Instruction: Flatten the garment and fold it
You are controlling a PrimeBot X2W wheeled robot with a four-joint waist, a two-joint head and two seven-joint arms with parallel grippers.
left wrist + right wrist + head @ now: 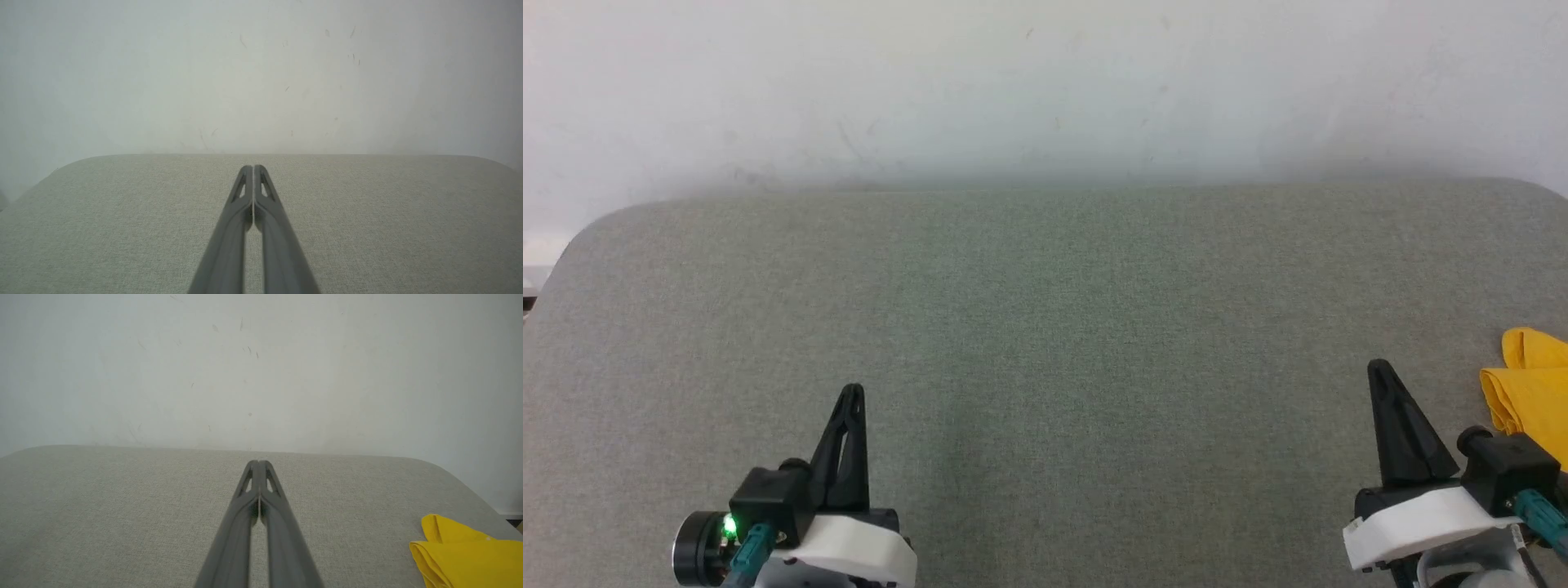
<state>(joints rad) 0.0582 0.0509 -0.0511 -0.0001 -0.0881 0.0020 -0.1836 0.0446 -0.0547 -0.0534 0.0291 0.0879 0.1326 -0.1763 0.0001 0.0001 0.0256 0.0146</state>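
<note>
The garment (1534,392) is a bright yellow bunch of folded cloth at the right edge of the grey table, cut off by the frame. The right wrist view shows the garment (466,555) at the lower right. My right gripper (1379,369) stands just left of it, shut and empty, its tips (259,463) pressed together over bare fabric. My left gripper (852,392) rests at the lower left, far from the cloth, also shut with nothing in it, its fingertips (253,168) touching.
A grey fabric-covered table (1045,327) with rounded far corners spans the view. A pale scuffed wall (1045,90) stands right behind its far edge. The table's right edge lies close beside the garment.
</note>
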